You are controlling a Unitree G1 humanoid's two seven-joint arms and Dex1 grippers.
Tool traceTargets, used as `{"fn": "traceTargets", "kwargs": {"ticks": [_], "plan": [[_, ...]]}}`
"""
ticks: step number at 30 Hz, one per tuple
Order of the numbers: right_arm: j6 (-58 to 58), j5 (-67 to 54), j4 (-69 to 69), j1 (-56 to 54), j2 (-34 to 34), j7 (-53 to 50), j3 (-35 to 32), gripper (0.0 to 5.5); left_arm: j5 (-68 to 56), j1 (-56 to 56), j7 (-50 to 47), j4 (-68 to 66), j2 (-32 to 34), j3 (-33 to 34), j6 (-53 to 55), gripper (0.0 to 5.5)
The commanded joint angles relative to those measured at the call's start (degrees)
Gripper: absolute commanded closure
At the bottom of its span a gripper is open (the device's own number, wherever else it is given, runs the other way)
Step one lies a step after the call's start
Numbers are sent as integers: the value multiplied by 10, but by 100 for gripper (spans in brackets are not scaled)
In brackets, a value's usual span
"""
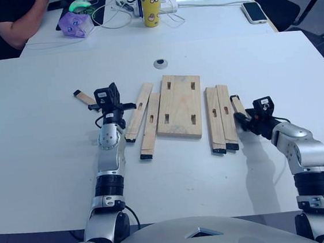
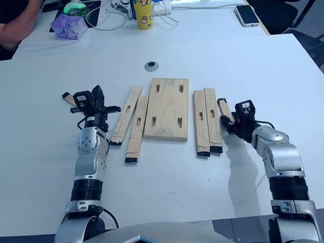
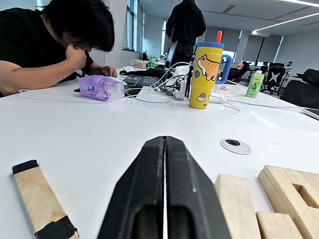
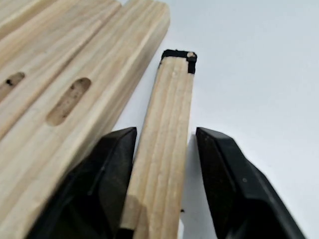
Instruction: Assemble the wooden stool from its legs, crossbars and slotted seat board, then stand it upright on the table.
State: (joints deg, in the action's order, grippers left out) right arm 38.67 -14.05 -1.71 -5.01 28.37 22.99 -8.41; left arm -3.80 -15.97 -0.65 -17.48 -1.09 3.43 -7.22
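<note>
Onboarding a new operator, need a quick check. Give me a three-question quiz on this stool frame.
1. True or false: the left gripper has its fingers shut.
2. How many slots does the seat board show? A) two B) four C) six
3. Fill in: the right gripper has its fingers on either side of a ____ lying just right of the right-hand legs.
Key: 1 true. 2 B. 3 crossbar.
</note>
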Motion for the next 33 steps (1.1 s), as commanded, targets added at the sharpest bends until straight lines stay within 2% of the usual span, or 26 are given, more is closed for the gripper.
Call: {"fn": "traceTargets", "kwargs": {"ticks": [1,3,5,11,14,18,22,29,33], "plan": [[90,0,-24,23,-1,-9,11,408,1,-4,0,-2,1,1,7,550],[110,-4,-31,23,-7,-16,2,420,-9,-4,6,-3,-2,3,9,550],[100,3,-43,15,-10,-38,-15,420,-53,5,47,13,-14,6,3,522],[-47,31,-63,-46,-14,-101,-58,420,-119,11,118,38,-22,1,41,434],[-109,-19,-38,-83,-54,-63,-65,420,-165,8,153,51,-21,11,70,397],[-161,-56,12,-99,-90,22,-10,420,-239,-1,178,78,-21,27,155,341],[-158,-86,25,-90,-105,86,29,420,-343,-6,210,134,-19,27,284,279],[-149,-116,34,-88,-109,142,50,420,-480,-15,199,233,-12,26,462,278],[-157,-120,53,-68,-107,165,60,420,-480,-27,176,226,-13,23,491,278]]}}
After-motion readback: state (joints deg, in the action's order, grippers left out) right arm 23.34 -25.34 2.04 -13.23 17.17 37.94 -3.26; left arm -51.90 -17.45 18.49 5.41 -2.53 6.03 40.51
